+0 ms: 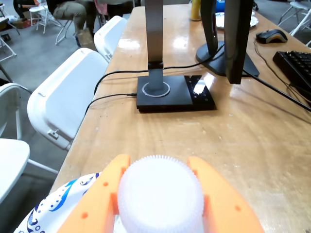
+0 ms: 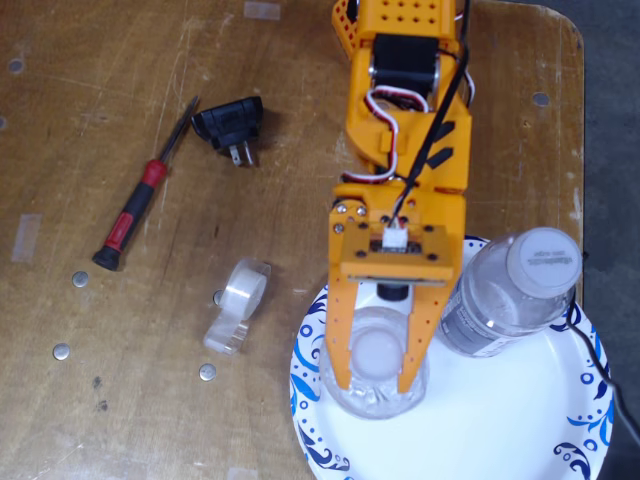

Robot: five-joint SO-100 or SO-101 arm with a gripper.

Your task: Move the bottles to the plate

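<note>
Your orange gripper (image 2: 377, 368) has its two fingers clamped around a small clear water bottle (image 2: 374, 388), one on each side just below the whitish ribbed cap (image 1: 160, 196). In the fixed view that bottle stands upright over the left part of the paper plate (image 2: 520, 420), inside the blue-patterned rim. The second bottle (image 2: 505, 295) stands upright on the plate's upper edge, just beside your right finger in that view, possibly touching it; I cannot tell.

Treat the bottle as light and top-heavy once it is free: thin, ribbed plastic that gives under pressure, so a hard squeeze will dent it and a sudden release may let it spring sideways. The smooth wall is slippery; the neck under the cap, where you hold now, looks the stiffest and safest place. The paper plate is flimsy and could slide on the wooden table (image 2: 120, 400), so open slowly and lift straight up, clear of the neighbouring bottle.
</note>
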